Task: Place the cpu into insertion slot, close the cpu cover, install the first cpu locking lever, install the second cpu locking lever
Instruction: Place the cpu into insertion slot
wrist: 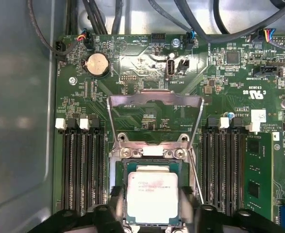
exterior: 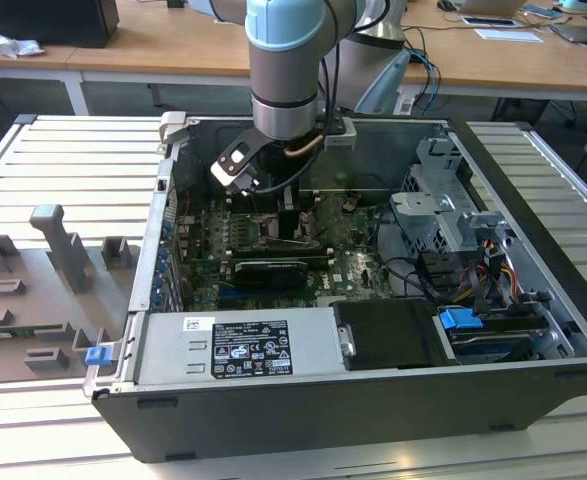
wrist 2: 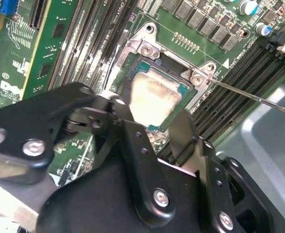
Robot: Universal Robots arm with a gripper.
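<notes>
The two black fingers (wrist: 117, 206) were still wide open around the cpu (wrist: 153, 196), one beyond each of two opposite edges, not yet pinching it between them. In both wrist views the chip sat squarely between the tips, flat and low inside the insertion slot (wrist: 149, 150). Its face was a pale, dull silver square with a thin green border. The slot around it was a dark recess with a bright metal rim and screw heads at the corners.

Just past the fingertips the cpu cover (wrist: 154, 99), a thin shiny frame with a wide cut-out window, was swung open on its hinge, clear of the chip. A thin wire locking lever (wrist: 194, 174) ran alongside the slot close to one finger, unlatched.

On either side of the fingers lay rows of long black memory slots (wrist: 84, 170) on the green motherboard (wrist: 132, 63), and a round coin cell (wrist: 97, 64) lay farther out.

In the exterior view the grey and pale blue arm (exterior: 285, 70) reached down into an open computer case (exterior: 373, 390). The case lay on a ribbed metal counter (exterior: 63, 160) beside grey moulded fixtures (exterior: 58, 245). Wood-topped desks (exterior: 173, 50) stood behind.
</notes>
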